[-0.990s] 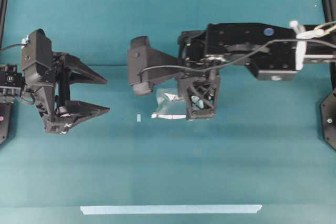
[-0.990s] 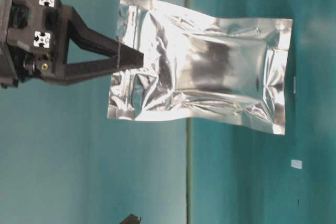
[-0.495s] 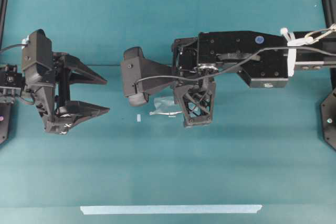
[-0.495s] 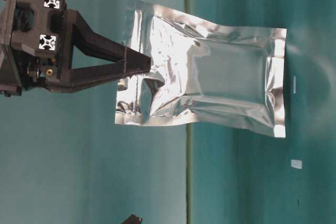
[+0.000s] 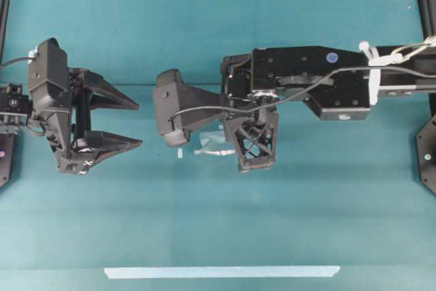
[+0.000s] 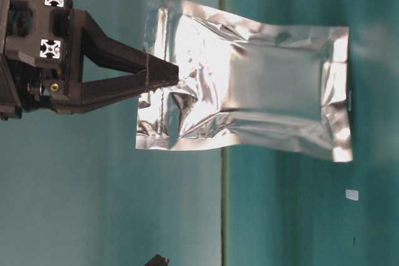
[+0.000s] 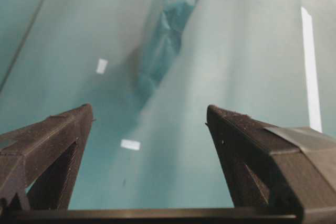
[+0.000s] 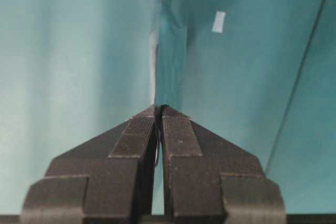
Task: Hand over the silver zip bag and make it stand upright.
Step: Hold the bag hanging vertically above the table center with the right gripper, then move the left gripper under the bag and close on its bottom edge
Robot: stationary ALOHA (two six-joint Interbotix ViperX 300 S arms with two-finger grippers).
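L gripper (image 5: 116,124) sits at frame left, jaws wide apart, holding nothing. Small white marker (image 5: 180,154) just R of it, pale tape strip (image 5: 221,272) at bottom edge. Centre: R gripper (image 6: 171,73) clamped on silver zip bag (image 6: 249,101), shifted slightly left vs earlier.

We see a teal table top (image 5: 225,223) under soft, even light. A long pale tape strip (image 5: 221,272) lies along its near edge, and a teal backdrop (image 6: 93,204) rises behind.
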